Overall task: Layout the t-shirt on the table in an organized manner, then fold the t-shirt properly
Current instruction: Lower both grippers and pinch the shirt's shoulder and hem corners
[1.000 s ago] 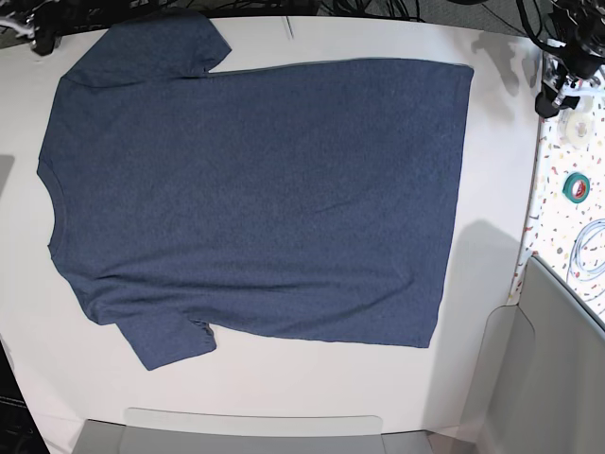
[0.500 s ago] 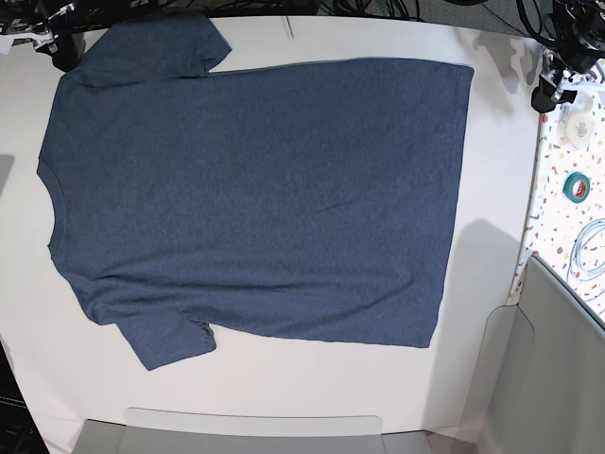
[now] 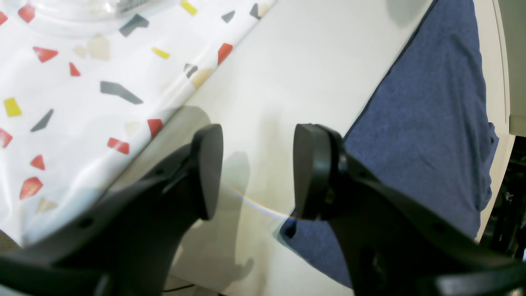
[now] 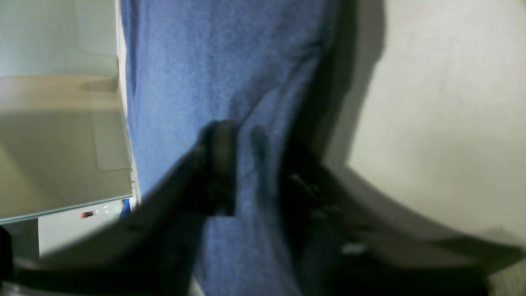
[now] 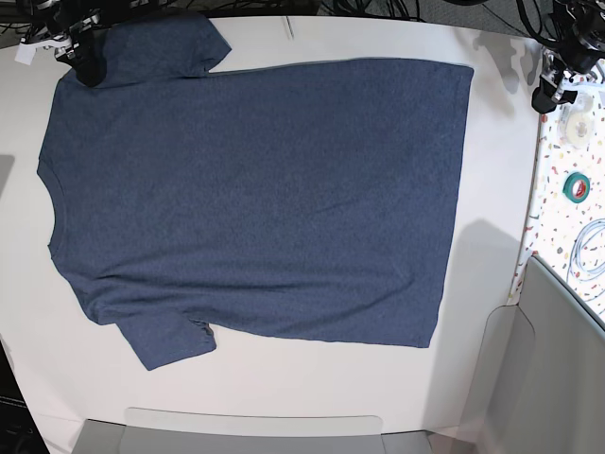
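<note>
Item: t-shirt (image 5: 255, 199), dark navy, spread flat on the white table (image 5: 492, 170), neck toward my right side, lettering not visible.

Item: my right gripper (image 4: 242, 164), at the far sleeve corner, jaws still closing on the t-shirt cloth; view blurred.

Item: my left gripper (image 3: 254, 168), jaws part open, holding nothing, over bare table just beside the hem, near the speckled strip (image 3: 82, 82).

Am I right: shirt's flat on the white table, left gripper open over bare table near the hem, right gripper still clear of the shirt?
Not quite. The right gripper is closing on the t-shirt at its shoulder, per the right wrist view. Shirt flat on the table, left gripper open: correct.
</note>
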Tool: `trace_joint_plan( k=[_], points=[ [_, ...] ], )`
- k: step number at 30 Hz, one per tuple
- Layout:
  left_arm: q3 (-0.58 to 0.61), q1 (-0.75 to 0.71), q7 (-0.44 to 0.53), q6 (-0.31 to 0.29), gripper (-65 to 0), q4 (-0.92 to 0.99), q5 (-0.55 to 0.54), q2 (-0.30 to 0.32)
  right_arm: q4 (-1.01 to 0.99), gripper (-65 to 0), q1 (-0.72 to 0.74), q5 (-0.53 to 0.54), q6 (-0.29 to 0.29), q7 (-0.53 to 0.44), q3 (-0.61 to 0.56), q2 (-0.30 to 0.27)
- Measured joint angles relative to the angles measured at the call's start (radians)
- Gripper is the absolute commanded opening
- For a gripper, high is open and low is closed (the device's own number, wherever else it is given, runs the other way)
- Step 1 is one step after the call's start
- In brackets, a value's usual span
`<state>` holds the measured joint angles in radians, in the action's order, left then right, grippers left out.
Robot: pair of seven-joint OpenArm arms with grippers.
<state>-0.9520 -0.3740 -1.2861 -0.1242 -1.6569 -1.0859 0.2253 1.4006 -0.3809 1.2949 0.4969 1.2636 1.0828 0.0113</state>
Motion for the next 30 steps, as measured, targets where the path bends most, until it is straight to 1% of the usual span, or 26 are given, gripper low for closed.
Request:
trace_joint_plan(
  k=[2, 4, 7, 9, 11, 12, 18, 22, 30],
  points=[
    [0.000, 0.000, -0.015, 0.000, -37.4, 0.002, 0.000, 0.001, 0.003, -65.0, 0.007, -0.015, 0.001, 0.009, -0.003, -0.003],
    [0.000, 0.000, -0.069, -0.001, -37.4, 0.006, -0.005, 0.005, 0.005, -65.0, 0.016, -0.030, 0.001, 0.013, -0.019, -0.014],
    [0.001, 0.003, -0.109, -0.002, -37.4, 0.062, -0.074, 0.004, 0.004, -65.0, 0.026, -0.039, 0.001, 0.025, -0.024, -0.022],
    [0.003, 0.006, -0.107, -0.004, -37.4, 0.124, -0.112, 0.004, 0.004, -65.0, 0.026, -0.039, 0.001, 0.020, -0.024, -0.020],
    [0.006, 0.003, -0.103, -0.002, -37.4, 0.172, -0.111, 0.004, 0.004, -65.0, 0.026, -0.039, 0.001, 0.018, -0.024, -0.019],
    [0.021, -0.001, -0.098, -0.005, -37.4, 0.187, -0.131, 0.005, 0.004, -65.0, 0.026, -0.039, 0.001, 0.019, -0.024, -0.019],
    [0.098, 0.003, -0.098, -0.009, -37.4, 0.228, -0.185, 0.010, 0.003, -65.0, 0.027, -0.038, 0.001, 0.023, -0.024, -0.022],
    [0.153, -0.015, -0.084, -0.016, -37.4, 0.232, -0.198, 0.018, 0.003, -65.0, 0.027, -0.038, 0.001, 0.022, -0.024, -0.021],
    [0.256, -0.054, -0.071, -0.024, -37.4, 0.225, -0.236, 0.016, 0.003, -65.0, 0.027, -0.039, 0.001, 0.021, -0.024, -0.021]
  ],
)
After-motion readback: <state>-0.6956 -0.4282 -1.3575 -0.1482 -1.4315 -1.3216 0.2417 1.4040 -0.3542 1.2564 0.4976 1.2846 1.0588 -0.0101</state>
